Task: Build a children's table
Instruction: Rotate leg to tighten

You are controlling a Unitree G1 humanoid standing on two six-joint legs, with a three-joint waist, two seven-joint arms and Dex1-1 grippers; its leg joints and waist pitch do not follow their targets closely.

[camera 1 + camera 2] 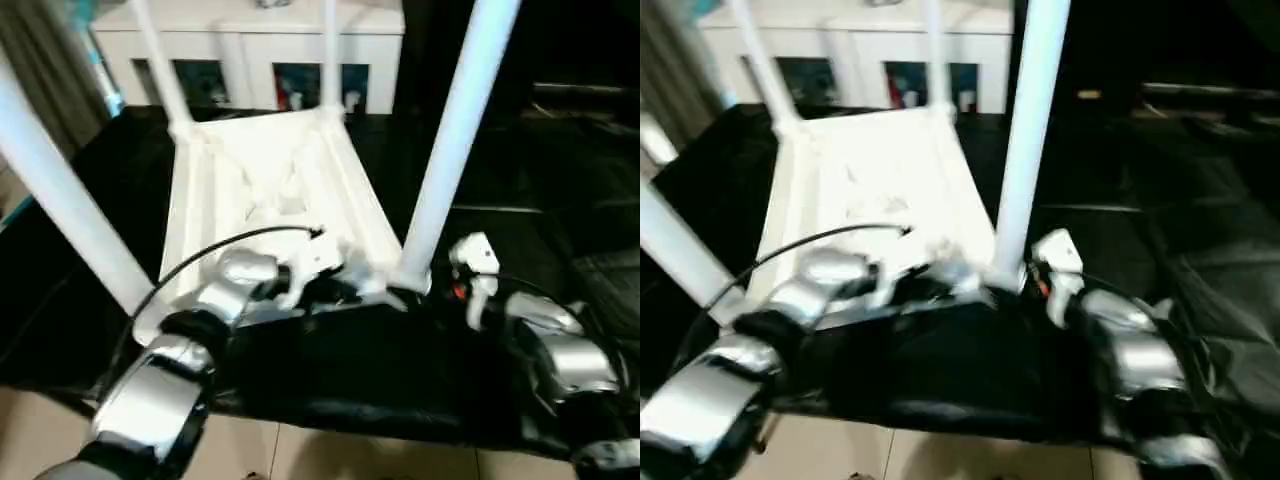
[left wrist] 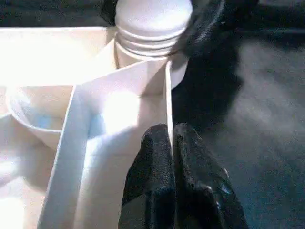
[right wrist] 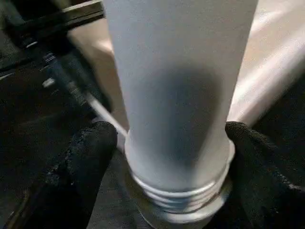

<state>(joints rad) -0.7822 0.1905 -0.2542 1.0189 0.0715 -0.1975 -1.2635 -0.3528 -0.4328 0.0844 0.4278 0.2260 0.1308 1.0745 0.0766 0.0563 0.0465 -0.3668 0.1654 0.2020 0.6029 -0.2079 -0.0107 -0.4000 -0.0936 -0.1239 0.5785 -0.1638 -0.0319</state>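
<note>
A: Children's table (image 1: 270, 180) lay upside down on the black-sheeted table (image 1: 560, 230), legs pointing up, their upper ends cut off by the frame.

B: And the grippers?

A: The left gripper (image 2: 172, 143) was pinched on a thin rib of the ribbed top at the near edge. The right gripper (image 3: 172, 143) stood spread either side of the near right leg (image 1: 455, 140) at its threaded base; whether the pads touched it was hard to tell.

B: Behind?

A: A white cabinet (image 1: 260, 50), blurred, its contents unreadable.
</note>
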